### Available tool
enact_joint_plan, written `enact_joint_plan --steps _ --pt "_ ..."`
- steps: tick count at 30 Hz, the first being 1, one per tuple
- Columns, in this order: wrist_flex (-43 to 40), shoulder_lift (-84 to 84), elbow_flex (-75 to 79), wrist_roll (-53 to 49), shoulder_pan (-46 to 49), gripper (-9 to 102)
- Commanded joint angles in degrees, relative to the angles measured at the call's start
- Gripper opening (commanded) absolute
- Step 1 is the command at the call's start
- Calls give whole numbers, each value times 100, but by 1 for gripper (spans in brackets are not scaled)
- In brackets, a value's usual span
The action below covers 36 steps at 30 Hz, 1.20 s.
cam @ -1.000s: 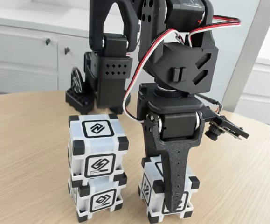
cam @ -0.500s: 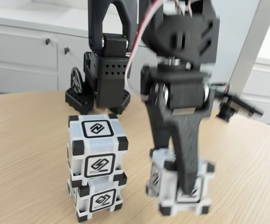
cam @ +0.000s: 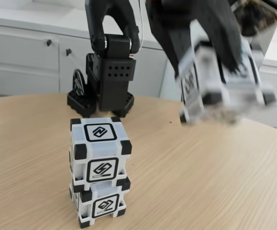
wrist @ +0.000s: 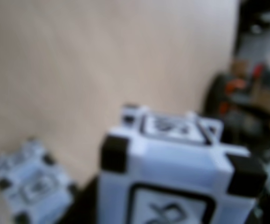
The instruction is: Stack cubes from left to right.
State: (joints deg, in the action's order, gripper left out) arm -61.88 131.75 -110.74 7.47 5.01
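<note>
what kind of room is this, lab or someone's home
Probably a home or office room, not a lab: a round wood-grain table, white cabinets with dark knobs behind, and a small hobby arm clamped on the table.

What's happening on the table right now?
The black robot arm's pincer holds one white plastic cube with black corner blocks in the air, up and to the right of a two-cube stack in the fixed view. The held cube is motion-blurred. The stack's upper cube sits slightly twisted on the lower cube on the round wooden table. The third cube is not yet on the stack.

Two white cubes stacked; a third cube airborne, tilted, blurred.
</note>
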Motion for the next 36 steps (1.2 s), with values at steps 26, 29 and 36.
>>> enact_joint_plan --steps 26,29,36 --pt "-2900 -439 2180 -483 1371 17" --pt "-3665 -1011 2988 -694 1371 16" --pt "-3683 -2021 3419 -721 1389 16"
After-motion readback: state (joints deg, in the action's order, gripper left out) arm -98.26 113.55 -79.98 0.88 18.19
